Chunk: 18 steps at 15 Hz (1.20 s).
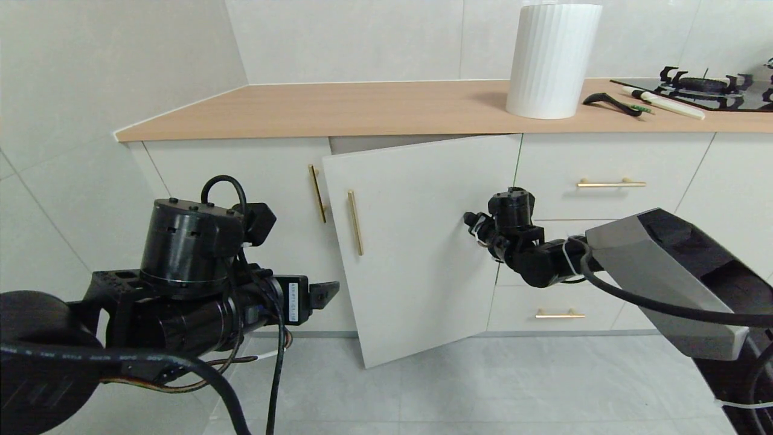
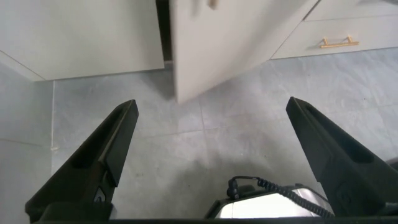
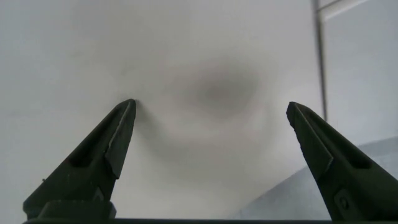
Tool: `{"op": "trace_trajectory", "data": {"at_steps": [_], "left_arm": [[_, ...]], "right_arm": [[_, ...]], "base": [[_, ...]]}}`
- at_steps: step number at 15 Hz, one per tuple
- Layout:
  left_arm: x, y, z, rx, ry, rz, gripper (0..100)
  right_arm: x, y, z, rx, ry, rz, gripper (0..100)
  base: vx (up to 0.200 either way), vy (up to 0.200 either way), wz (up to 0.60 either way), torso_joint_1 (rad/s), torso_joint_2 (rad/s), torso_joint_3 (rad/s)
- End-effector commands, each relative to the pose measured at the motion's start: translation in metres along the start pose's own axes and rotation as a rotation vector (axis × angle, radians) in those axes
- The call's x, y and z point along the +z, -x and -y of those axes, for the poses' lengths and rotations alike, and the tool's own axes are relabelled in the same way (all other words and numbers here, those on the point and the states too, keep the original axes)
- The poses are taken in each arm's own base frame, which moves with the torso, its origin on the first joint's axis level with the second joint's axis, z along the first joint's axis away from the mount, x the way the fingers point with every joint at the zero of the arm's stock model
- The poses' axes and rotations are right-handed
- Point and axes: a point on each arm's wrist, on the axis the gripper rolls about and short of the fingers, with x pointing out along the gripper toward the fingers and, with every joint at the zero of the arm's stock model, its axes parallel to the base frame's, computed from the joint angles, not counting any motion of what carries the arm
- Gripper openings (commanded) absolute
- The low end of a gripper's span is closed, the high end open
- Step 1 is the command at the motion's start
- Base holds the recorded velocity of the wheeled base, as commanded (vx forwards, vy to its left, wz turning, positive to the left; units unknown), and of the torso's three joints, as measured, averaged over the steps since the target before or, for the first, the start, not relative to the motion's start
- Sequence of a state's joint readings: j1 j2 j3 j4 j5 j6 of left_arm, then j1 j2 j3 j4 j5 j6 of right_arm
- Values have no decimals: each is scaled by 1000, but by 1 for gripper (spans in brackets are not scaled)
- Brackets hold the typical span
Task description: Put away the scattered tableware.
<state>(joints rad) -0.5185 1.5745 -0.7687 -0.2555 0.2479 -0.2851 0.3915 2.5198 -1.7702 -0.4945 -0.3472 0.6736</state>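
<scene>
A black utensil [image 1: 610, 101] and a cream-handled utensil [image 1: 664, 103] lie on the wooden counter [image 1: 362, 109] at the far right, beside the hob. Below the counter a white cabinet door [image 1: 423, 241] with a gold handle [image 1: 355, 222] stands partly open. My right gripper [image 1: 470, 220] is open, and its fingertips rest against the door's front face [image 3: 211, 62] near the hinge side. My left gripper [image 1: 329, 291] is held low at the left, open and empty, and it points over the floor toward the door's lower corner [image 2: 230, 43].
A tall white ribbed canister [image 1: 552, 60] stands on the counter just right of the open door. A black hob [image 1: 706, 87] occupies the counter's right end. Drawers with gold handles [image 1: 610, 182] lie right of the door. Grey tiled floor [image 1: 483, 386] spreads in front.
</scene>
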Motion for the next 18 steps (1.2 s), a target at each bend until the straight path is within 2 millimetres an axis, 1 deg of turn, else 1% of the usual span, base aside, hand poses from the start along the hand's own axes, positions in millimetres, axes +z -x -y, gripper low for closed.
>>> {"op": "trace_trajectory", "data": {"at_steps": [1, 4, 8, 9, 12, 14, 18], "left_arm": [[0, 0, 0, 0, 0, 1, 100], [0, 0, 0, 0, 0, 1, 100], [0, 0, 0, 1, 0, 0, 100], [-1, 0, 0, 1, 0, -2, 100], [-1, 0, 0, 1, 0, -2, 100], [-1, 0, 0, 1, 0, -2, 100], [0, 0, 0, 1, 0, 0, 100]], "right_arm": [[-2, -11, 11, -23, -1, 9, 100], [3, -16, 16, -29, -9, 27, 100], [5, -27, 22, -71, -11, 53, 100], [6, -30, 25, -79, -12, 57, 100], [8, -31, 26, -79, -15, 65, 100], [6, -34, 29, -86, -13, 63, 100], [9, -41, 33, -115, -14, 81, 100]], "base": [[0, 0, 0, 0, 0, 0], [0, 0, 0, 0, 0, 0], [0, 0, 0, 0, 0, 0], [0, 0, 0, 0, 0, 0], [0, 0, 0, 0, 0, 0], [0, 0, 0, 0, 0, 0], [0, 0, 0, 0, 0, 0]]}}
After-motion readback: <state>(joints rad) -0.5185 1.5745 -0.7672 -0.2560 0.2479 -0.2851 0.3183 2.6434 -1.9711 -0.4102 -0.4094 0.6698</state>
